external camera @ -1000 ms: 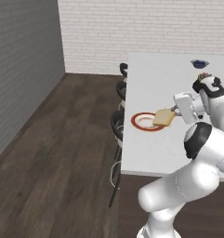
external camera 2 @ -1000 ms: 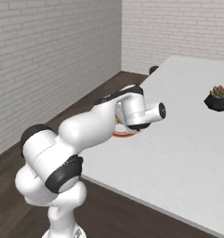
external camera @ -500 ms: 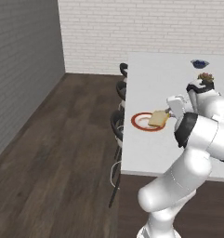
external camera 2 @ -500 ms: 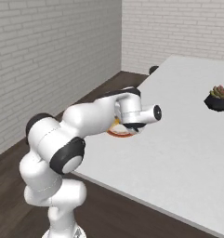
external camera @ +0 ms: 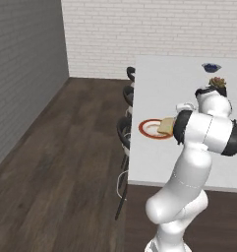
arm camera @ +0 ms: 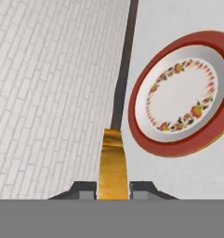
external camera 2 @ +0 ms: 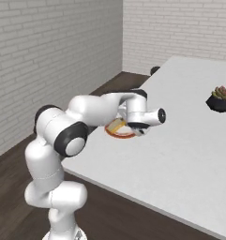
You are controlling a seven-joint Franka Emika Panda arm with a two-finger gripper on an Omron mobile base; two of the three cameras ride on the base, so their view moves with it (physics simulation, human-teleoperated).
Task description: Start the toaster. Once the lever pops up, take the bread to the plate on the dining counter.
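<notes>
The dining counter (external camera: 189,78) is the largest thing here, a broad white slab running away toward the white brick wall (external camera: 154,34), with wide bare surface on every side of what stands on it. Its near left edge drops to dark wood floor (external camera: 56,162), where black stools (external camera: 124,129) are tucked in just beside that edge. The floor to the left of the stools lies open up to the grey wall (external camera: 21,74).

The white arm (external camera 2: 81,122) bends over the counter's left part. The plate (arm camera: 183,93), red-rimmed with a floral ring, sits near the counter's left edge with bare white surface all round it. Well apart, farther along the counter, stand a small potted plant (external camera 2: 221,96) and a dark bowl (external camera: 211,67).

The gripper (arm camera: 113,188) is clamped on the bread (arm camera: 112,162), a tan slice held edge-on between the two dark finger tips, hanging at the plate's rim, above the counter.
</notes>
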